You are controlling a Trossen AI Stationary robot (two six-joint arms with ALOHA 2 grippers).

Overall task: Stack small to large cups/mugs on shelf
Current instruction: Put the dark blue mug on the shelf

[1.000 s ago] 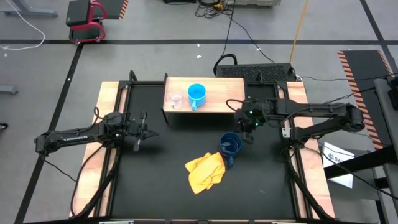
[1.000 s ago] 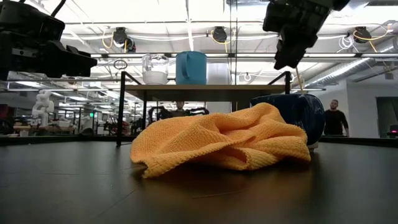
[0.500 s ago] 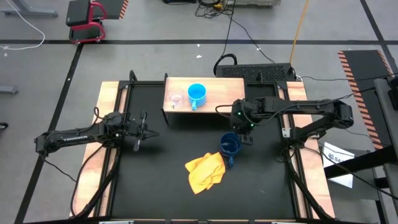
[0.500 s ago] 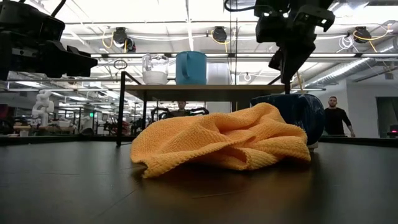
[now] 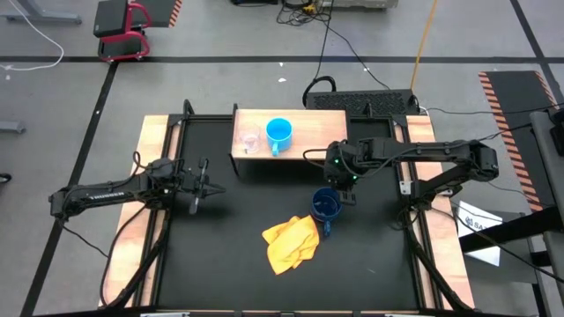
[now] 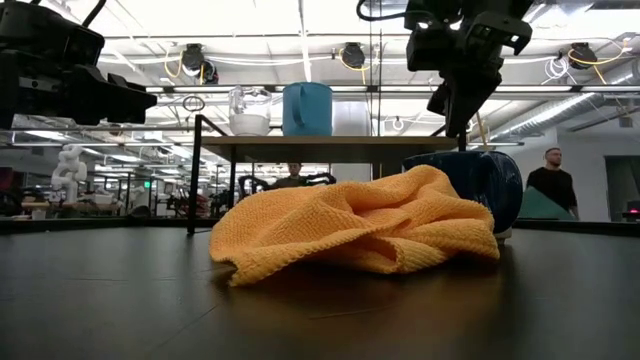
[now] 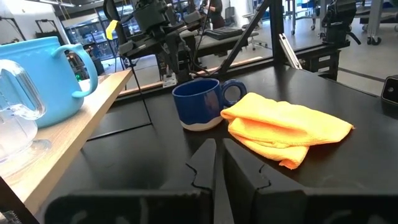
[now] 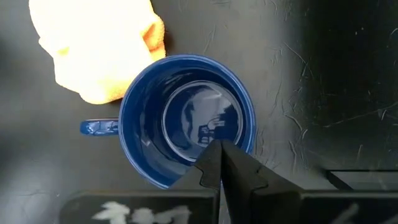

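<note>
The dark blue mug [image 5: 326,206] stands upright on the black table, its handle toward the near edge, beside the yellow cloth [image 5: 291,243]; it also shows in the right wrist view [image 8: 186,127]. The clear glass cup [image 5: 249,142] and the light blue mug [image 5: 278,134] stand on the wooden shelf [image 5: 308,145]. My right gripper [image 5: 344,189] is shut, pointing down just above the dark blue mug's right rim [image 8: 239,149], apart from it in the low view [image 6: 452,128]. My left gripper [image 5: 204,186] is shut and empty at the table's left.
The yellow cloth [image 6: 360,225] lies crumpled against the dark blue mug's near left side. The shelf's right half [image 5: 322,132] is bare. Wooden side rails [image 5: 154,158] run along the table's left and right. A person shows in the room beyond [image 6: 550,180].
My right gripper has gone toward the table's left and a little down, coming over the dark blue mug's right rim, and has turned somewhat. The mugs, the cup and the cloth have stayed where they were.
</note>
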